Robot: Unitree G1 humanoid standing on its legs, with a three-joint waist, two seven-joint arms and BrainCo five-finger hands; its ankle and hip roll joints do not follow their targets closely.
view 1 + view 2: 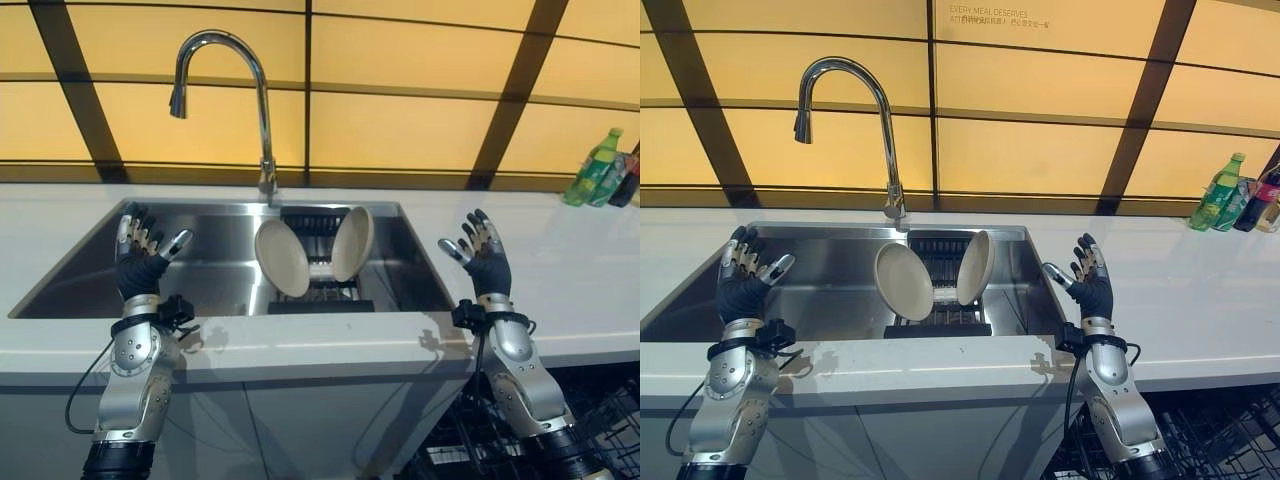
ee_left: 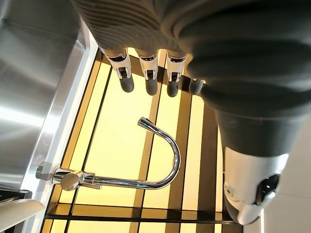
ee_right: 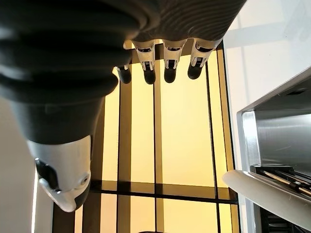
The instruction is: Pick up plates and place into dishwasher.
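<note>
The left hand [image 1: 140, 252] is raised upright over the left part of the stainless steel sink [image 1: 90, 275], its dark-tipped fingers spread and loosely extended, thumb out to the side — it holds nothing and touches nothing. In its own wrist view the fingers [image 2: 148, 73] point toward the yellow panelled wall [image 2: 121, 131] with air past their tips.

Behind the sink's back rim stands a chrome gooseneck faucet [image 1: 262, 110], its spout arching over to the left and ending above the left half of the basin.

In the middle of the sink sits a dark dish rack [image 1: 315, 255]. Two cream plates stand on edge at it: the left plate [image 1: 281, 258] leans with its face turned toward the camera and to the left, and the right plate [image 1: 352, 243] leans the other way, so the pair opens in a V with the rack's ribs showing between them. Neither plate is touched by a hand.

The right hand [image 1: 482, 252] is held up over the white countertop [image 1: 560, 280], just right of the sink's right edge, fingers spread and relaxed, thumb apart — empty as well. Its wrist view shows the fingers [image 3: 167, 63] free against the wall and a plate's rim near the sink edge.

Far right, at the back of the counter, stands a green bottle [image 1: 595, 168] with darker bottles beside it. Below the counter on the right, a black wire dishwasher rack [image 1: 590, 430] shows.
</note>
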